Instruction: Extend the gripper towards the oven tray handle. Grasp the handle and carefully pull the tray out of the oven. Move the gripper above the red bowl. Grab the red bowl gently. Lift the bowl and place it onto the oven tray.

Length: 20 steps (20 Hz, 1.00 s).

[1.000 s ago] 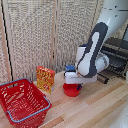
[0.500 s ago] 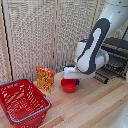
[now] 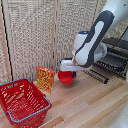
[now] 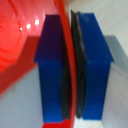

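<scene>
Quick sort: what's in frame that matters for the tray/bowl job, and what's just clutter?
Job:
- gripper, shut on the red bowl's rim
- red bowl, held off the table
- tray, pulled out
- oven

Clutter:
- red mesh basket
- yellow-and-red box

bowl (image 3: 66, 77): plain glossy red; in the wrist view (image 4: 20, 45) bright red with white glints
gripper (image 3: 70, 70): white body; fingers (image 4: 50, 70) deep blue with dark grey-black pads
arm (image 3: 95, 37): glossy white with a long black panel and a small blue mark near the top
tray (image 3: 107, 62): dark, thin parallel bars
oven (image 3: 120, 45): black
basket (image 3: 22, 102): red mesh with a pale blue-grey rim
box (image 3: 45, 79): orange-yellow with red print
table (image 3: 90, 107): light wood planks, pale tan grain
screen (image 3: 35, 35): beige woven weave in pale frames
</scene>
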### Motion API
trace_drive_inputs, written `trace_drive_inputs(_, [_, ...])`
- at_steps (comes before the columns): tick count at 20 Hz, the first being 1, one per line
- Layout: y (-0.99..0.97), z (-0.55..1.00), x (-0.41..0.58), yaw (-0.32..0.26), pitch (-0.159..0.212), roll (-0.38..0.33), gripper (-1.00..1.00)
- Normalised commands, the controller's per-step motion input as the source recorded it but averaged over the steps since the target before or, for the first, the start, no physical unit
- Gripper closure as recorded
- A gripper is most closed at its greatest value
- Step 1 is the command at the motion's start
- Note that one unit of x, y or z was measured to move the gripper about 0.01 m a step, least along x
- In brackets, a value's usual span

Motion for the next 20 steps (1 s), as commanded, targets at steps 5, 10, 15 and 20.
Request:
trace_drive_inputs(5, [0.0, 0.81, 0.512, -0.209, 0.03, -0.088, 1.0])
trace_drive_inputs(10, [-0.11, 0.84, 0.338, -0.263, 0.068, -0.038, 1.0])
trace_drive_inputs(15, [-0.48, 0.75, 0.114, -0.186, 0.046, 0.038, 1.0])
trace_drive_inputs(20, [-0.63, 0.57, 0.003, -0.149, 0.026, 0.057, 1.0])
